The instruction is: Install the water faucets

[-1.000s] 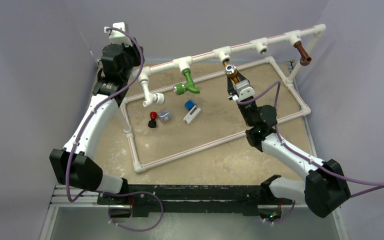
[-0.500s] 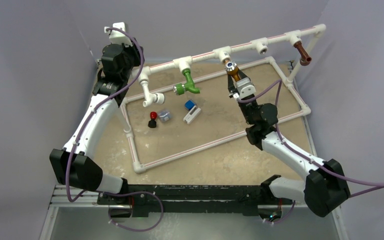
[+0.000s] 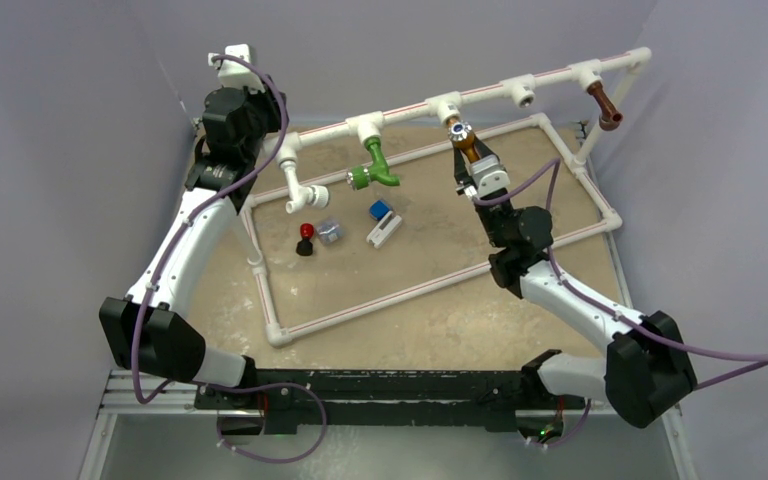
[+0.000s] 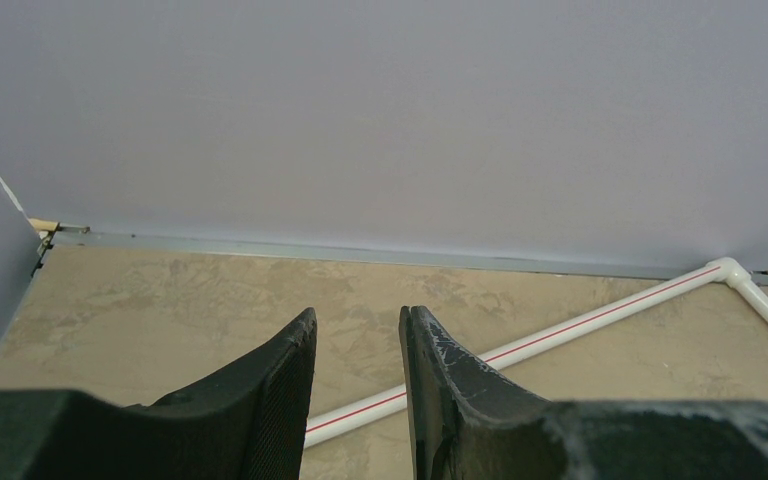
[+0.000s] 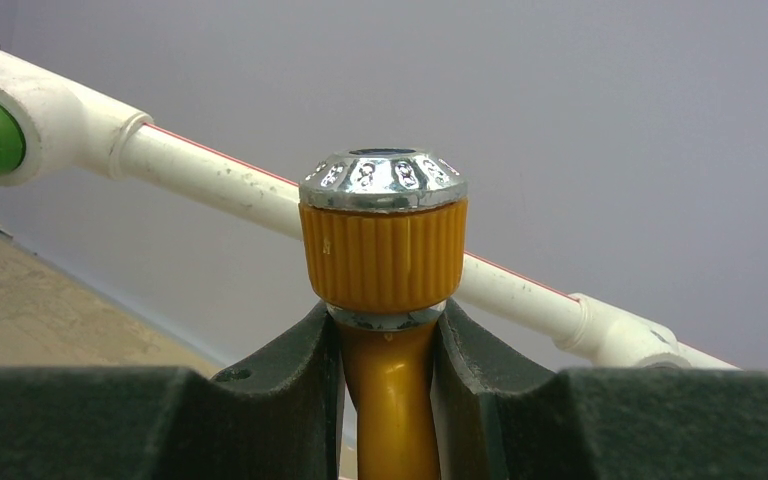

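What we cannot make out

In the right wrist view, the orange faucet [image 5: 384, 262] runs off the frame at 6 o'clock, its lower body hidden between the fingers of the right gripper [image 5: 387, 310]. From above, we cannot tell whether it touches the tee socket [image 3: 446, 106] at its 12 o'clock.

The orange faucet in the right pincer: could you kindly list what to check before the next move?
1. Right pincer clamped on the orange faucet, just below its cap: ok.
2. Threaded end facing the tee socket: cannot tell, hidden.
3. Green faucet hanging from its tee: ok.
4. Brown faucet hanging from its tee: ok.
5. Left pincer holding nothing: ok.
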Available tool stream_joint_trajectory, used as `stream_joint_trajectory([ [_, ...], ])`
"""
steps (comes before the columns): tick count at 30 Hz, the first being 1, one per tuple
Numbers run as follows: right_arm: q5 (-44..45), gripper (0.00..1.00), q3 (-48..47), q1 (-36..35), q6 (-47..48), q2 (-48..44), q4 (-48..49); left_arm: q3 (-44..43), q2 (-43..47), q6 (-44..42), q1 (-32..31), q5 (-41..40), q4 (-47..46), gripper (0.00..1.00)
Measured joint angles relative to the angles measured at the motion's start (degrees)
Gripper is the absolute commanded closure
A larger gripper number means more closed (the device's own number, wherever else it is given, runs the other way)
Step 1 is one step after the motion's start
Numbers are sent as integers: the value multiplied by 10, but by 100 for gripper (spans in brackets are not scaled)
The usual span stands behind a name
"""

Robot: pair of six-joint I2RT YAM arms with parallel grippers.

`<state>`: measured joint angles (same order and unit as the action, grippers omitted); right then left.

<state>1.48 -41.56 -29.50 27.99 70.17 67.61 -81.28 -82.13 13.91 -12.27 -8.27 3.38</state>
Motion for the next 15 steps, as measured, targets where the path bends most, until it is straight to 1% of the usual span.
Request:
stream_joint_trajectory([
  [4,5,100,0,0,-12,0,4,0,0,0,0,0,0,65],
  [15,26,100,8,0,-91,7,29,0,0,0,2,2,0,65],
])
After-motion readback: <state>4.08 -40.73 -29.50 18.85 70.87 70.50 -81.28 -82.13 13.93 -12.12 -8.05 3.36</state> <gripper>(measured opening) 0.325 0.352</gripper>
